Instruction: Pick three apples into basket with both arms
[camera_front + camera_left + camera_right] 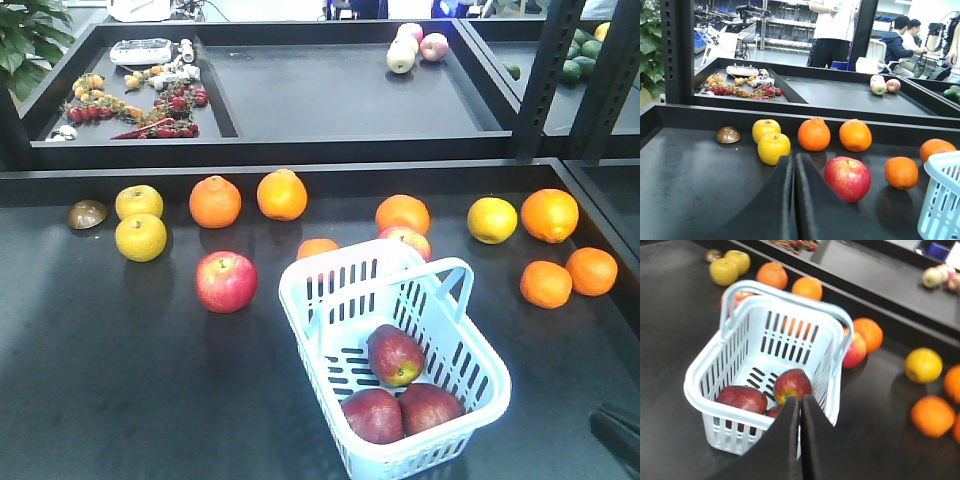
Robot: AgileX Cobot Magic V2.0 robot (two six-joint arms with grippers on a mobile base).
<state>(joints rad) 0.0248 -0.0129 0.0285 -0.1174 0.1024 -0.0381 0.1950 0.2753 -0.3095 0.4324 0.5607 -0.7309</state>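
Three dark red apples lie in the pale blue-white basket point(345, 258): one point(395, 353) towards the middle and two point(372, 415) point(430, 405) side by side at the near end. In the right wrist view my right gripper point(800, 399) hangs shut and empty to the right of the basket, with an apple point(792, 385) beyond its tips. My left gripper point(793, 159) is shut and empty too, low over the table to the left of the basket point(942, 161). The front view shows only the right pair of jaws.
A brighter red apple point(226, 281) rests on the table left of the basket, just right of my left gripper point(847, 177). Another apple point(405, 240) sits behind the basket. Oranges point(215, 201) point(549, 215) and yellow fruits point(140, 237) line the back and right side. A raised shelf edge runs behind.
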